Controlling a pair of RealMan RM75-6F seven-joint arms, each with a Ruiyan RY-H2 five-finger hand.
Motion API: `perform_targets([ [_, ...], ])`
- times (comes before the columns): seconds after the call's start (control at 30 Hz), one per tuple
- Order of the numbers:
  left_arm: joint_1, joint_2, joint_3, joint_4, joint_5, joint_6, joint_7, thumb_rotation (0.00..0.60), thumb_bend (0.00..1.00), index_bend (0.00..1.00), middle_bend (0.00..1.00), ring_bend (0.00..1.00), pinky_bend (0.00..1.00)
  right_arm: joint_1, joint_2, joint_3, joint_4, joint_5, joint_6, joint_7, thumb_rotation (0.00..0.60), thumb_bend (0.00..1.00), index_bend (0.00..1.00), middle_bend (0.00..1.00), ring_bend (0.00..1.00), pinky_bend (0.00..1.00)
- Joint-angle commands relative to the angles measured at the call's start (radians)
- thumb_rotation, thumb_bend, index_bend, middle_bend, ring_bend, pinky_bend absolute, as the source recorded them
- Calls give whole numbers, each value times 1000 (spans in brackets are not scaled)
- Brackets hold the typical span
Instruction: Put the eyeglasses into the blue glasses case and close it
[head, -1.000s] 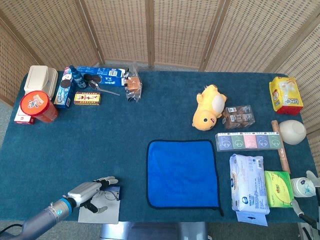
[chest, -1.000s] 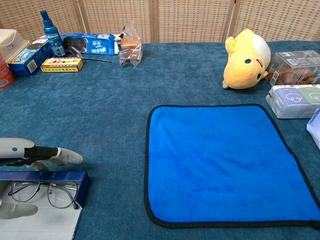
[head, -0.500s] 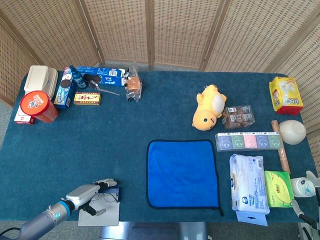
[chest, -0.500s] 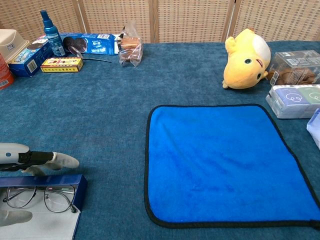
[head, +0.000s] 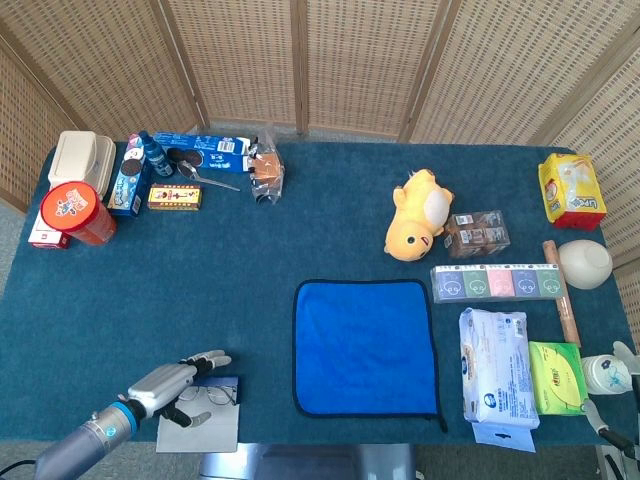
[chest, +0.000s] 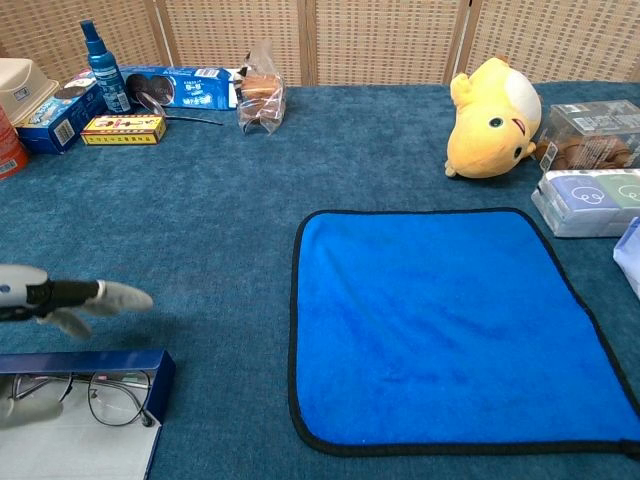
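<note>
The eyeglasses (chest: 92, 392) (head: 216, 395) lie flat inside the open blue glasses case (chest: 95, 361) (head: 228, 381) at the table's front left corner. The case's grey inner face (chest: 85, 452) spreads toward the table edge. My left hand (chest: 62, 296) (head: 176, 384) hovers over the case's far side with its fingers apart and pointing right, holding nothing. Its thumb (chest: 28, 410) hangs low beside the left lens; I cannot tell whether it touches the frame. My right hand shows only at the bottom right edge of the head view.
A blue cloth (head: 365, 347) lies at the centre front. A yellow plush toy (head: 420, 212), boxes and tissue packs (head: 495, 378) fill the right side. Snack boxes, a red tub (head: 75, 213) and a spray bottle (chest: 103, 54) stand at the far left.
My left hand has lifted slightly off the case's far wall. The eyeglasses slid a little to the front left along with the case and now lie still.
</note>
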Motion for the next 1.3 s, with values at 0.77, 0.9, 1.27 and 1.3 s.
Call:
perform_targets([
  [0.77,540,-254,156,336,647,842,217,600,368,267,191,36,84,107,-1,-3,-61,-30,-141,-106,566,287,96,207,188,176],
  [0.9,604,-304,153,430,691,921,243,600,449,310,268,124,118,112,-10,-10,-48,-38,-144,-102,567,288,96,206,173,171],
  [1.27,710,-370,166,618,705,917,413,600,310,19,12,0,19,110,0,-30,-6,-61,-123,-85,569,289,98,206,169,165],
  [1.3,718,-378,165,629,704,919,416,600,310,17,10,0,18,110,0,-31,-2,-63,-122,-81,568,288,99,206,169,165],
])
